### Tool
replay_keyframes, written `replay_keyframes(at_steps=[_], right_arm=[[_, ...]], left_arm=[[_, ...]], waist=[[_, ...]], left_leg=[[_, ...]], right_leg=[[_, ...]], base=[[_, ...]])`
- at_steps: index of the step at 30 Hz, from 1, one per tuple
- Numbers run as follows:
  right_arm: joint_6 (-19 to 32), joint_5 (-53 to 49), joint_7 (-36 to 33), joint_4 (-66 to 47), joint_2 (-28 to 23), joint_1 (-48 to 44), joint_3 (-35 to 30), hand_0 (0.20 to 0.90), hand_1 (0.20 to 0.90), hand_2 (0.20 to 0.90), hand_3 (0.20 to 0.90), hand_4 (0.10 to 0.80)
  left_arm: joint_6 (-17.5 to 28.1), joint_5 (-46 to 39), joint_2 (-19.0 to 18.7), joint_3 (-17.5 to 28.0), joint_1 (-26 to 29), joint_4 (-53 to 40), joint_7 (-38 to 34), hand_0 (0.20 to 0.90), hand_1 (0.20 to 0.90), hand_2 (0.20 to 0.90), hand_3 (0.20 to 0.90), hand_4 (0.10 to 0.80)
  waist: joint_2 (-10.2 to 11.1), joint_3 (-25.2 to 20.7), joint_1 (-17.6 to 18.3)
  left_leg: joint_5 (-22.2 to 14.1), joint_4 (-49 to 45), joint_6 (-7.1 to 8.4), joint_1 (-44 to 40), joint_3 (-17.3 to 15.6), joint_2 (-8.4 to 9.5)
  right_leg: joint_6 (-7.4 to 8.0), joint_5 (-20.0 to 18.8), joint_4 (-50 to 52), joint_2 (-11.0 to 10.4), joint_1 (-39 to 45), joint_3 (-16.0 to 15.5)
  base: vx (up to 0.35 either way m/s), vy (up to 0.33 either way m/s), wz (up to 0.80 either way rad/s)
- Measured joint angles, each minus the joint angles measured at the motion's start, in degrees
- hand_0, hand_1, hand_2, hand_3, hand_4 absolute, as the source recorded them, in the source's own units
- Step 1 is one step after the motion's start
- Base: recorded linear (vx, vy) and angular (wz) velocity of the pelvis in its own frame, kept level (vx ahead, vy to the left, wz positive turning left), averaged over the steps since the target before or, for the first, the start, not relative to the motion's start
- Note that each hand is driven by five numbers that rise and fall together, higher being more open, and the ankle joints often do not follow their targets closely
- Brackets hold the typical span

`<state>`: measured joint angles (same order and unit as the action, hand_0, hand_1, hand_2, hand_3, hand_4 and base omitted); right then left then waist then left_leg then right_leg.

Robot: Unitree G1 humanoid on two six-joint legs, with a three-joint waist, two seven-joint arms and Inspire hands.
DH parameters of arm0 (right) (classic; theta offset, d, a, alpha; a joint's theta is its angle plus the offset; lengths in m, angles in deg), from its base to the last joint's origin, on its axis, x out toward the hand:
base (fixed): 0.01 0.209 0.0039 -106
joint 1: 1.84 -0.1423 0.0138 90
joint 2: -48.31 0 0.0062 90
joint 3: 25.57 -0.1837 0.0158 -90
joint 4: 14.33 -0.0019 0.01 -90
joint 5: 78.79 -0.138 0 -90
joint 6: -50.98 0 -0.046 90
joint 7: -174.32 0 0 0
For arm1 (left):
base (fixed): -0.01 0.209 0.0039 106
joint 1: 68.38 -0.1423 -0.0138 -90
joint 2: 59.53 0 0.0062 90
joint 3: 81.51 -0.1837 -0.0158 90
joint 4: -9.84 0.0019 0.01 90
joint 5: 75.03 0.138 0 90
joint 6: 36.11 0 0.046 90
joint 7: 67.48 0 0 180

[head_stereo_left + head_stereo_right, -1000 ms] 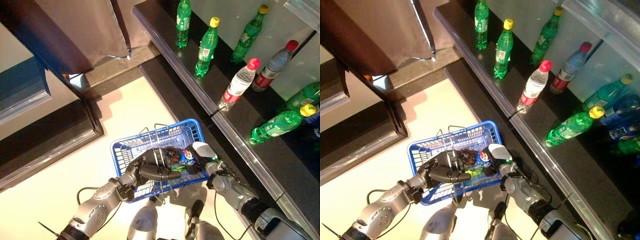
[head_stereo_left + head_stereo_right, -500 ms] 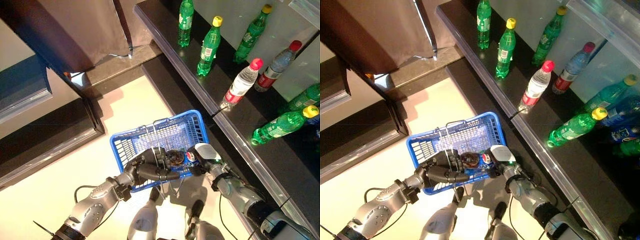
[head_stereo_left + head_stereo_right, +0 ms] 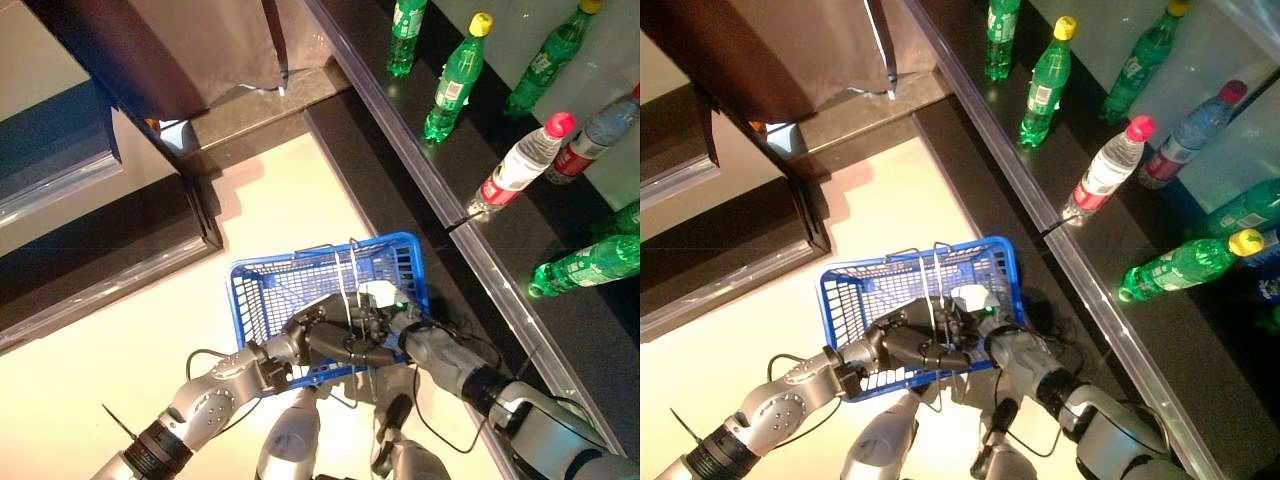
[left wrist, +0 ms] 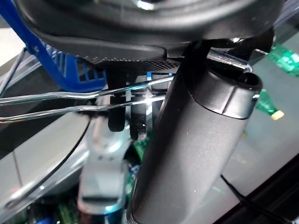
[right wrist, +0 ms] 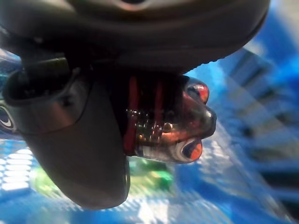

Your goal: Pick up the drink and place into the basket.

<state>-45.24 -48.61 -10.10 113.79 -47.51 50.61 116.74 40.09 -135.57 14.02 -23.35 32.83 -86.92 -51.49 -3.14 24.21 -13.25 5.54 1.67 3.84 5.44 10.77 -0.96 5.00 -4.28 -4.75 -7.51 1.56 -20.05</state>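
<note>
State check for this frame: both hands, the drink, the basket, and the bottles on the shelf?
Left hand: shut on the basket's wire handles.
Right hand: shut on the drink, over the basket.
Drink: dark cola bottle, held, not released.
Basket: blue, held up off the floor.
Shelf bottles: yellow-capped green bottle and pink-capped clear bottle upright and capped.

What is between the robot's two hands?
The blue basket's wire handles stand between the left hand and the right hand, seen in the left eye view. The right hand's fingers hold the cola bottle over the blue basket.
</note>
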Motion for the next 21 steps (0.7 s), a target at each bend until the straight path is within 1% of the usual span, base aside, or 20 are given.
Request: replay_keyframes(at_steps=[4, 8, 11, 13, 16, 19, 21], right_arm=[[-2.88, -0.98, 2.24, 0.94, 1.35, -4.81, 0.62, 0.300, 0.300, 0.300, 0.200, 0.100], [-5.42, -1.03, 4.60, 1.51, 1.25, -6.76, 0.82, 0.300, 0.300, 0.300, 0.200, 0.100], [-6.50, -0.93, 6.66, 2.75, 1.02, -7.98, 1.22, 0.300, 0.300, 0.300, 0.200, 0.100], [-6.50, -0.89, 8.03, 5.50, 1.19, -9.33, 2.29, 0.300, 0.300, 0.300, 0.200, 0.100], [-6.82, -0.69, 9.66, 11.21, 2.12, -10.95, 2.98, 0.300, 0.300, 0.300, 0.200, 0.100], [-7.15, 1.56, 11.35, 16.79, 3.79, -11.38, 3.44, 0.300, 0.300, 0.300, 0.200, 0.100], [-7.31, 2.12, 11.92, 19.49, 4.53, -11.34, 4.51, 0.300, 0.300, 0.300, 0.200, 0.100]], left_arm=[[-0.10, -0.38, 0.80, -3.49, 3.59, 0.01, -0.02, 0.300, 0.300, 0.300, 0.200, 0.100], [-0.67, -0.40, 1.00, -3.85, 5.48, 0.06, -0.50, 0.300, 0.300, 0.300, 0.200, 0.100], [-0.70, -0.43, 1.19, -4.97, 8.17, 1.38, -1.14, 0.300, 0.300, 0.300, 0.200, 0.100], [-0.70, -0.43, 2.25, -5.62, 9.97, 3.39, -1.43, 0.300, 0.300, 0.300, 0.200, 0.100], [-0.70, -0.43, 3.38, -5.97, 10.51, 3.97, -1.45, 0.300, 0.300, 0.300, 0.200, 0.100], [-0.70, -0.43, 4.73, -6.04, 11.20, 4.32, -1.79, 0.300, 0.300, 0.300, 0.200, 0.100], [-0.68, -0.45, 4.92, -6.04, 11.64, 4.34, -1.81, 0.300, 0.300, 0.300, 0.200, 0.100]], waist=[[-0.67, 0.26, -0.41], [-0.89, 0.38, -0.46], [-0.92, 0.39, -0.44], [-0.92, 0.39, -0.36], [-0.92, 0.40, -0.45], [-0.92, 0.40, -0.44], [-0.92, 0.40, -0.42]], left_leg=[[0.08, -0.77, -0.05, 2.14, 0.00, 0.19], [0.19, -0.80, -0.13, 3.18, -0.04, 0.33], [0.20, -0.79, -0.14, 3.72, -0.10, 0.30], [0.20, -0.79, -0.14, 3.75, -0.17, 0.30], [0.20, -0.78, -0.14, 3.82, -0.20, 0.24], [0.20, -0.78, -0.14, 3.95, -0.20, 0.15], [0.20, -0.79, -0.14, 4.25, -0.24, 0.13]], right_leg=[[0.05, -0.09, 0.56, -0.13, -1.90, -0.10], [0.14, -0.17, 0.62, -0.30, -2.96, -0.08], [0.15, -0.18, 0.62, -0.31, -3.52, -0.06], [0.15, -0.17, 0.61, -0.34, -3.57, -0.01], [0.15, -0.17, 0.61, -0.34, -3.66, -0.01], [0.17, -0.18, 0.62, -0.39, -3.81, -0.02], [0.18, -0.19, 0.64, -0.38, -4.13, 0.00]], base=[[-0.011, 0.035, 0.03], [-0.001, 0.010, 0.01], [0.000, 0.000, 0.00], [0.000, 0.000, 0.00], [0.000, 0.000, 0.00], [0.000, 0.000, 0.00], [0.000, 0.000, 0.00]])
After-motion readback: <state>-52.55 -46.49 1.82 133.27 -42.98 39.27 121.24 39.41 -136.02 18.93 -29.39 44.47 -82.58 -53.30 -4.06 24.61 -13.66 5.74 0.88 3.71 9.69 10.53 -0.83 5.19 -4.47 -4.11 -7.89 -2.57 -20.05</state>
